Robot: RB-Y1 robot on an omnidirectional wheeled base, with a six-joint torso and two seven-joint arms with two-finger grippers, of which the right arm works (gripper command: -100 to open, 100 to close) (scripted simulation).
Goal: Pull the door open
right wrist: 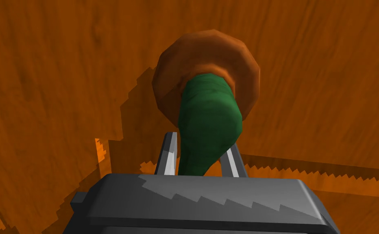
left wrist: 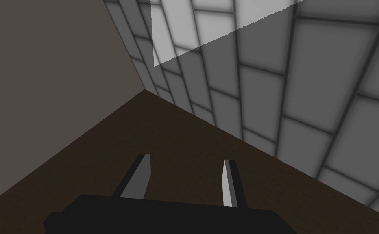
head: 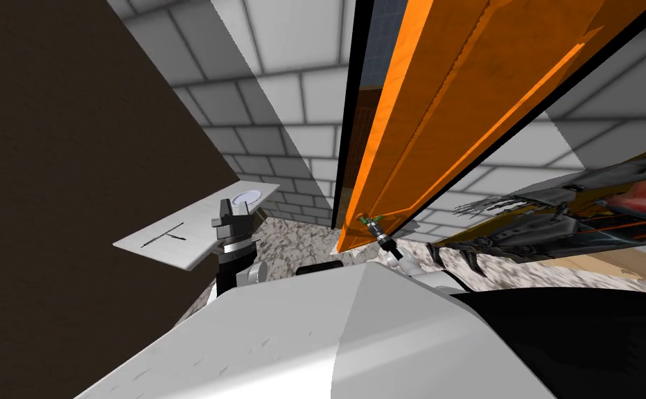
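Head view: the orange door looks slightly ajar, with a black strip beside its edge. My right gripper is at the green handle on the door's face, and my left gripper hangs well apart from the door.

Left wrist view: its fingers are spread, holding nothing.

Right wrist view: the fingers pinch the handle's tip, out from the brown rosette on the door. I'd draw back steadily along the door's arc with the clamp square, since that tapered lever could slip.

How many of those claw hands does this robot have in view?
2. The left gripper is open, by the white shelf; the right gripper is shut on the green handle of the orange door.
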